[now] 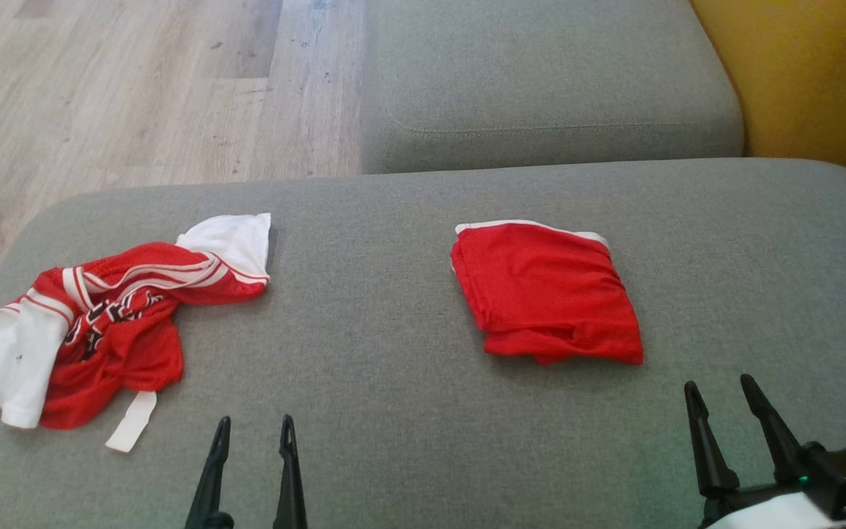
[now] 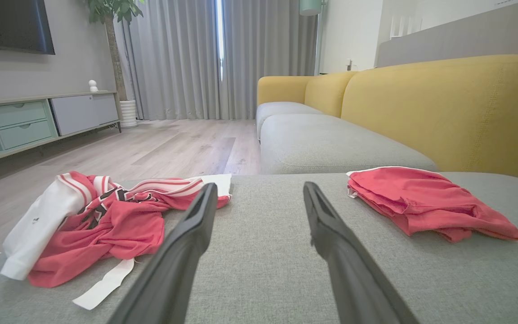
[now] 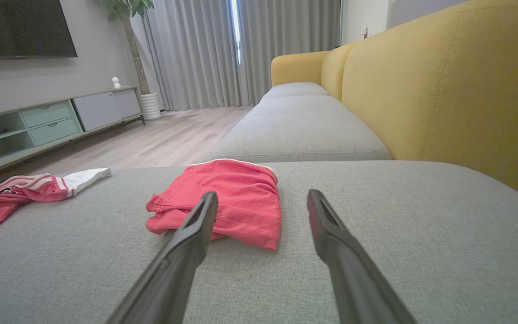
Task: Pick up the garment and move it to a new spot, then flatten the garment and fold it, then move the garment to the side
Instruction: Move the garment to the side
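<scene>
Crumpled red-and-white garment [image 1: 100, 323] lies bunched at the left end of the grey sofa seat [image 1: 393, 308]. One white sleeve is close to the seat's edge, and a white strip [image 1: 131, 420] trails loose beneath it. Likely your next piece: not yet flattened or folded.

Folded red piece [image 1: 548, 294] sits well apart to the right, compact. It reads as finished and parked aside, leaving you the middle of the seat to work on.

Left pincer [image 1: 255, 422] hovers near the heap, fingers spread wide, nothing in them. Right pincer [image 1: 718, 383] is near the folded piece, equally wide, empty. Both sit low over the seat, clear of the cloth.
</scene>
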You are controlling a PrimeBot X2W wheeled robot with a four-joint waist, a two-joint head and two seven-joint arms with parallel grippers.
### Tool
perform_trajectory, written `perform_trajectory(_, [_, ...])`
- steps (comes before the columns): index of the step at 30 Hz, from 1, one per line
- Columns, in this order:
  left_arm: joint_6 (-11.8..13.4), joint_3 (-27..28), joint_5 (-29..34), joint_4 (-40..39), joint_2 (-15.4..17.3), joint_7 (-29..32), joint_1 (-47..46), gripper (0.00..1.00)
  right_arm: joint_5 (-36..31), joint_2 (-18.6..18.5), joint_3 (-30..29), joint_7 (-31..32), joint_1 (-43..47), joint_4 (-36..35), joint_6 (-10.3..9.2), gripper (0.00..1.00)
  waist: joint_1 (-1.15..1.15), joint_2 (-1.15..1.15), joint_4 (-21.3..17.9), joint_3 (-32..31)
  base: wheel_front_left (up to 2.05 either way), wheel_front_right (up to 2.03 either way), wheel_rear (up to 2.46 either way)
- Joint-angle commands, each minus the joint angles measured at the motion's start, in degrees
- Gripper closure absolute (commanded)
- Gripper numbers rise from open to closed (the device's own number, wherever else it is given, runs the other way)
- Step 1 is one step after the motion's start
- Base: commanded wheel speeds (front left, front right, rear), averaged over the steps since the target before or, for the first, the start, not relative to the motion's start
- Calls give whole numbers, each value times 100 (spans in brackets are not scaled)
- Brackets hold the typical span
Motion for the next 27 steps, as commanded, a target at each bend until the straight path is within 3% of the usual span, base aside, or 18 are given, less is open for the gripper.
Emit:
perform_trajectory(1, [-33, 178, 81, -197, -47, -37, -115, 0, -55, -68, 103, -61, -114, -169, -4, 0, 0, 0, 8, 4, 0, 0, 0])
perform_trajectory(18, [-149, 78, 310, -222, -48, -37, -207, 0, -44, -219, 75, -61, -329, 52, -4, 0, 0, 0, 186, 240, 0, 0, 0])
perform_trajectory(27, [-126, -82, 361, -262, -48, -37, -313, 0, 362, -593, 198, -22, -1147, 1072, -4, 0, 0, 0, 330, 654, 0, 0, 0])
